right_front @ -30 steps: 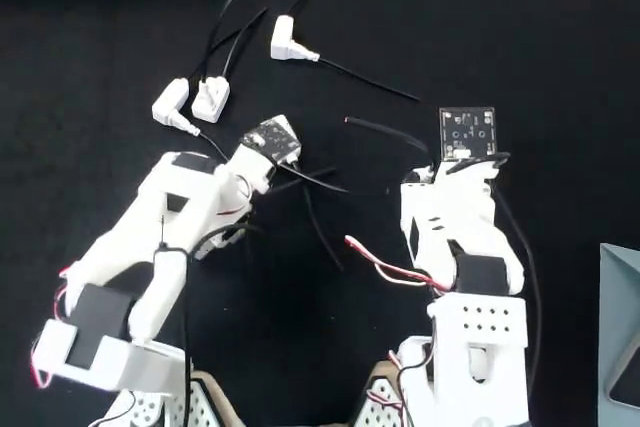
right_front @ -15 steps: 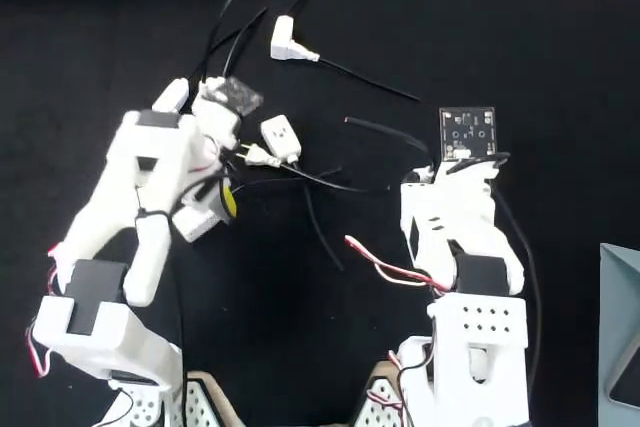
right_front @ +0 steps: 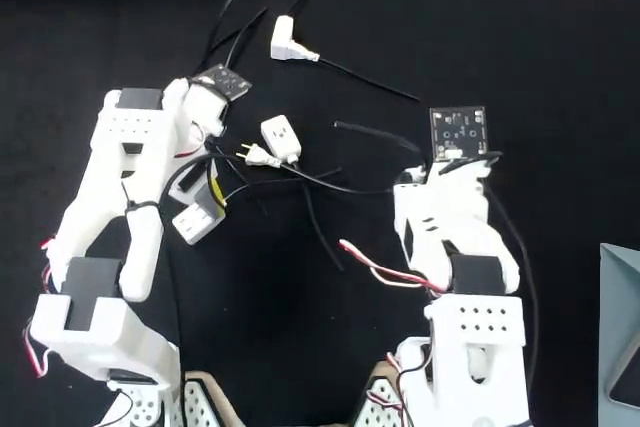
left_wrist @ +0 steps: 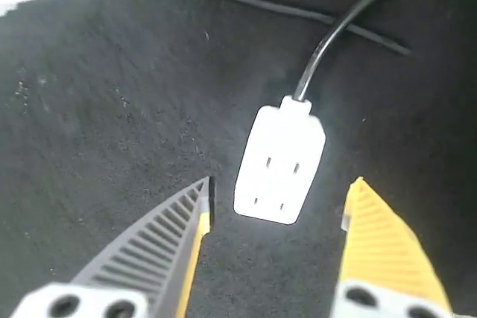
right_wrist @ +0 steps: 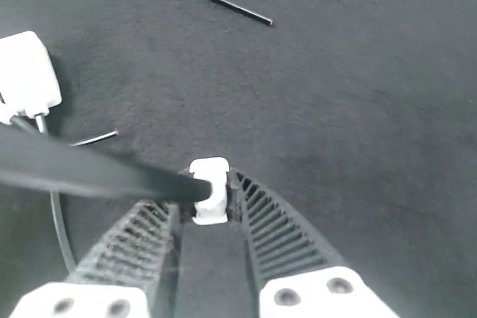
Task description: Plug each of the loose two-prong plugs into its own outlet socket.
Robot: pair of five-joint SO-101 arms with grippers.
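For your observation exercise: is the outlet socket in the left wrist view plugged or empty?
Empty: the outlet socket lies face up with all its slots bare.

A matte black tabletop (right_front: 560, 47) spreads wide, with a grey-blue object (right_front: 622, 327) at its right side.

The left gripper (left_wrist: 282, 185) points down, jaws spread wide; the right gripper (right_wrist: 207, 193) pinches a plug (right_wrist: 209, 173).

A white socket (right_front: 281, 135) lies face up with a loose two-prong plug (right_front: 257, 155) just beside it. An angled plug (right_front: 285, 40) lies well behind it, and a second socket (left_wrist: 279, 165) lies to its left. The right gripper (right_wrist: 207, 197) pinches a third plug (right_wrist: 209, 173).
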